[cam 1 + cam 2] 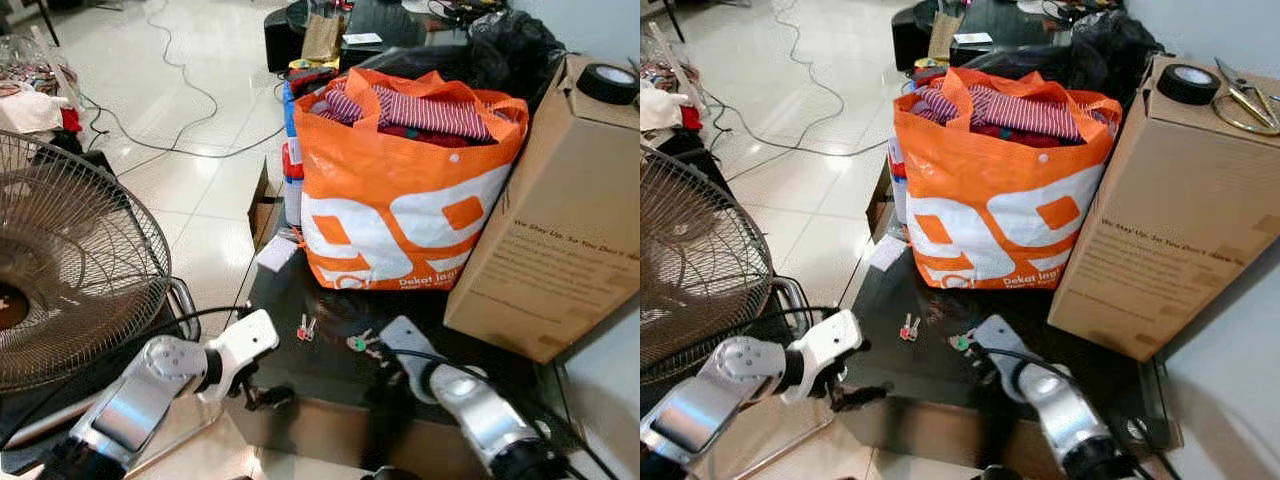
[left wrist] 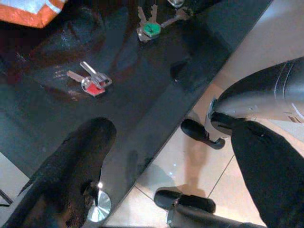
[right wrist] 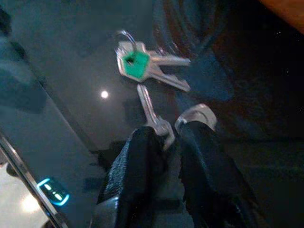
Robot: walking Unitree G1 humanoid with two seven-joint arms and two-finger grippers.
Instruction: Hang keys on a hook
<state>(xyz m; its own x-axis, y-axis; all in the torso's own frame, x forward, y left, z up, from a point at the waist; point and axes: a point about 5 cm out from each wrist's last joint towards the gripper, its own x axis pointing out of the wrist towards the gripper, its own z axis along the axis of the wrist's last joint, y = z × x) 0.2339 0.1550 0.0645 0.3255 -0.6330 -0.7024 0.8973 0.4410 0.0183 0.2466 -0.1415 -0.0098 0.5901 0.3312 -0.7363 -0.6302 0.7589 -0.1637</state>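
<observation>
the orange bag [image 1: 400, 200] reads "dekat lagi"; the cardboard box [image 1: 560, 250] beside it reads "we stay up, so you don't". on the dark glass desk [image 1: 330, 375], the green-tagged keys [image 3: 135, 64] lie near its front edge. the right claw [image 3: 171, 137] pinches a loose silver key [image 3: 149, 114]. the red-tagged keys [image 2: 92, 83] lie apart. the left claw [image 1: 255, 390] hangs off the desk's edge; i cannot tell its state.
</observation>
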